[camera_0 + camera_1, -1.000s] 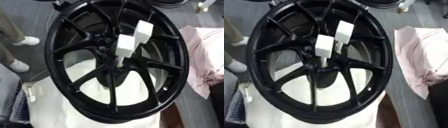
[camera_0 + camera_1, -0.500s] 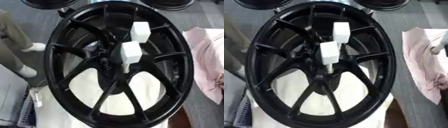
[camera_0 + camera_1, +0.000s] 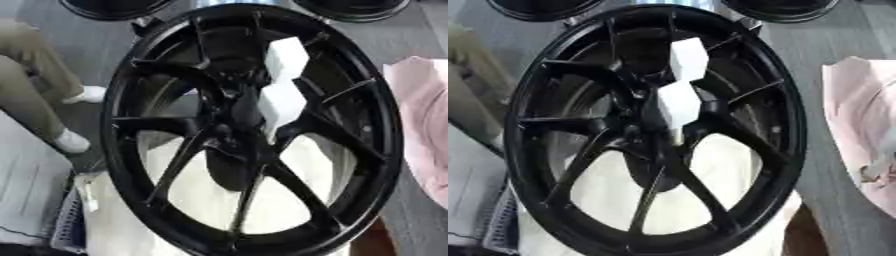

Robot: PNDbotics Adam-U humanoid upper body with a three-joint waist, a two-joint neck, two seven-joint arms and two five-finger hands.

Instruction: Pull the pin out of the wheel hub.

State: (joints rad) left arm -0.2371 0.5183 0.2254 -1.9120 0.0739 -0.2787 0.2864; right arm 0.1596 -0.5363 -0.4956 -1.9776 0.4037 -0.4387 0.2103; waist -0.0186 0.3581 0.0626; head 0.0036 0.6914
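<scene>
Fingers: none show in either view, so can't tell if they're apart, together or clamped on anything; neither hand is in shot.

Pin [image 3: 677, 106]: looks to be the white blocky piece w/ a thin stem at its lower end, running into the wheel hub [image 3: 229, 136] at centre. A 2nd white block [image 3: 286, 57] sits just above it, touching or nearly so; can't tell if it's one part or two. Pin seems still seated, so the pull isn't done yet.

To do it well, imo: bring a hand in over the spokes [image 3: 179, 160], close on the lower white block near the stem, not the upper one, and draw straight along the stem's axis. No sideways lever, else it may bind in the hub.

Wheel [image 3: 385, 135] is black, tilted, resting on a white cover [image 3: 210, 200]; it might rock, so steady the rim w/ the other hand. Pink cloth [image 3: 429, 125] lies to the right, clear of the path.
</scene>
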